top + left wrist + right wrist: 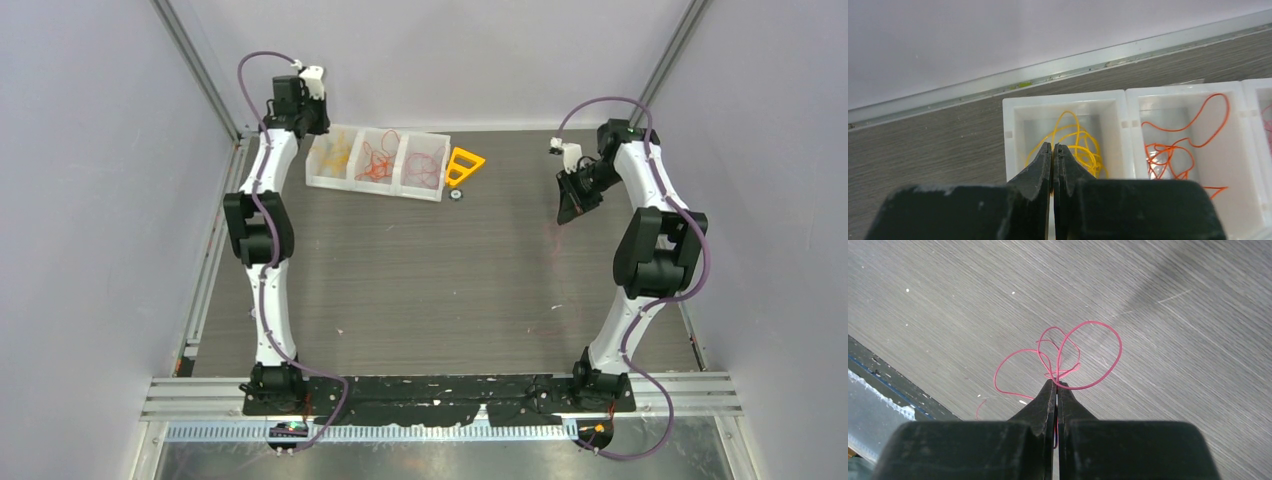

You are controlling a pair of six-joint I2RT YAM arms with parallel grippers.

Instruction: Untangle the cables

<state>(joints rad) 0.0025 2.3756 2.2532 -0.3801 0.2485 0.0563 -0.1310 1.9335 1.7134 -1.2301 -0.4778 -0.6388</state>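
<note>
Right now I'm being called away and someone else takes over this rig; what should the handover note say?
Left gripper: shut, above the yellow cables in the tray's left compartment.
Right gripper: shut on a red cable, above the table, far from the tray.
Done: yellow cables, orange cables and red cables lie in separate compartments.
Left: the held red cable likely goes to the red compartment.

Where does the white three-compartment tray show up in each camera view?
Top external: white tray at the far side of the table, left of centre.
Left wrist: tray fills the lower right, beyond the left gripper, right end cut off.
Right wrist: not in it; only the right gripper shut on a red cable.
Shared landmark: yellow cables in the tray's left end compartment, top and left wrist views.
</note>
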